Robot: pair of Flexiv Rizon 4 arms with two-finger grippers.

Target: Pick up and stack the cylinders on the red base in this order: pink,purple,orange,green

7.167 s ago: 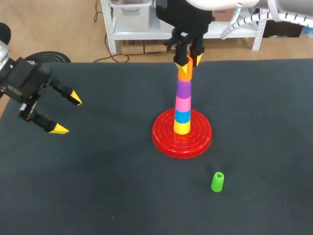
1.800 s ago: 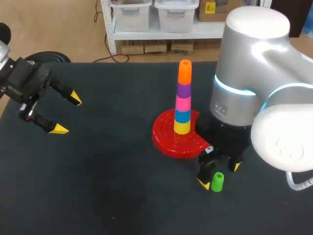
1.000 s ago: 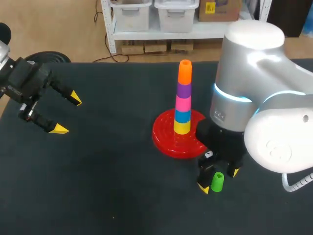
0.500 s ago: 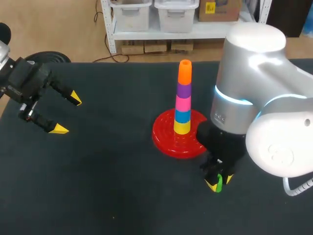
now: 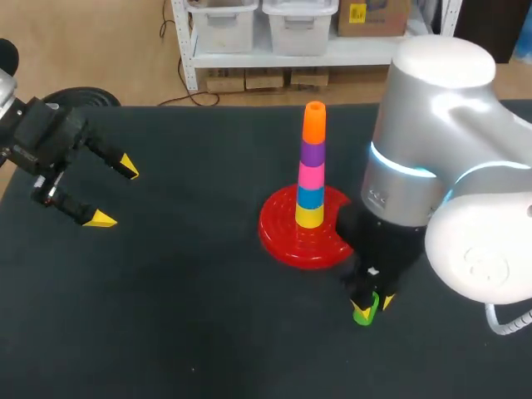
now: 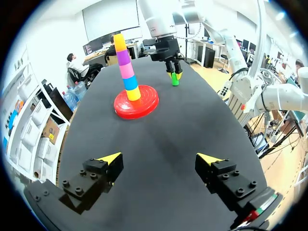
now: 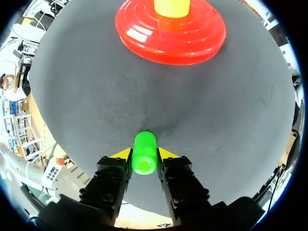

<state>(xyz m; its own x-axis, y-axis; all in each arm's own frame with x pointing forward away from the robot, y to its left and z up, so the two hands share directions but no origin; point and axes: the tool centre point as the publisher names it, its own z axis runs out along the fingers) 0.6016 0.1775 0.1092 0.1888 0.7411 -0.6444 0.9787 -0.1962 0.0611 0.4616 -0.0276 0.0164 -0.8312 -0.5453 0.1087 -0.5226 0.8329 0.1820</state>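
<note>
Lower right in the head view: my right claw [image 5: 372,303] is clamped snugly on the green cylinder [image 7: 144,148], one finger on each side. Light, rigid, probably slick plastic, so this mid-height grip looks sound.

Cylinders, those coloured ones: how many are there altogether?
6. Five stand stacked on the red base: yellow, blue, pink, purple, orange, bottom to top. The green cylinder is held by the right gripper, beside the base.
</note>
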